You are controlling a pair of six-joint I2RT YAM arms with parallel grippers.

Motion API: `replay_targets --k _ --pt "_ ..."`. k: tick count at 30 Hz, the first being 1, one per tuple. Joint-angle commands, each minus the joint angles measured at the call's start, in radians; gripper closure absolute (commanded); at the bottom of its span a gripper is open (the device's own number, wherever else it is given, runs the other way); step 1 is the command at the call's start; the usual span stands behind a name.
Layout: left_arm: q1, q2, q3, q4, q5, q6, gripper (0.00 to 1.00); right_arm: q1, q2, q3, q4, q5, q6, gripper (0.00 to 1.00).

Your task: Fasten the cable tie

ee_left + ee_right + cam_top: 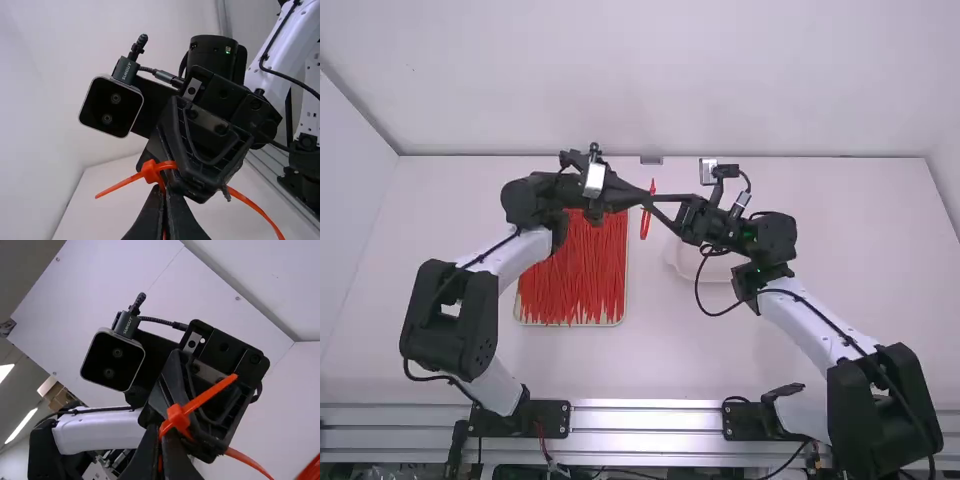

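Above the table's middle my two grippers meet tip to tip on one red cable tie (pixel 647 217), whose loop hangs below them. Coming from the left, the left gripper (pixel 634 203) is shut on the tie. From the right, the right gripper (pixel 666 208) is shut on it too. In the left wrist view my own fingers (pixel 150 215) pinch the strap just under the tie's head (pixel 150 171), with one end (pixel 252 209) trailing off. The right wrist view has that arm's own fingers (pixel 150 452) closed under the head (pixel 175 416), and the strap (pixel 212 389) crosses the other gripper's face.
A flat tray (pixel 622 300) holding a heap of several red cable ties (pixel 575 268) lies left of centre, under the left arm. A white dish (pixel 682 262) sits below the right gripper. The table's right half is otherwise bare.
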Motion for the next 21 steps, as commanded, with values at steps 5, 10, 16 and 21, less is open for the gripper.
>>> replay_targets --k 5,10,16,21 --pt "-0.036 -0.010 -0.027 0.022 0.137 0.028 0.99 -0.070 0.004 0.026 0.005 0.192 0.002 1.00" --pt "-0.044 -0.011 -0.027 0.022 0.137 0.035 0.99 -0.083 0.004 0.026 0.005 0.192 0.001 1.00" --pt "-0.042 -0.022 -0.023 0.022 0.130 0.080 0.99 -0.069 0.004 0.026 -0.024 0.156 -0.005 1.00" --pt "-0.009 -0.024 0.023 0.021 0.130 0.048 0.99 -0.037 0.004 0.026 -0.029 0.143 -0.027 1.00"
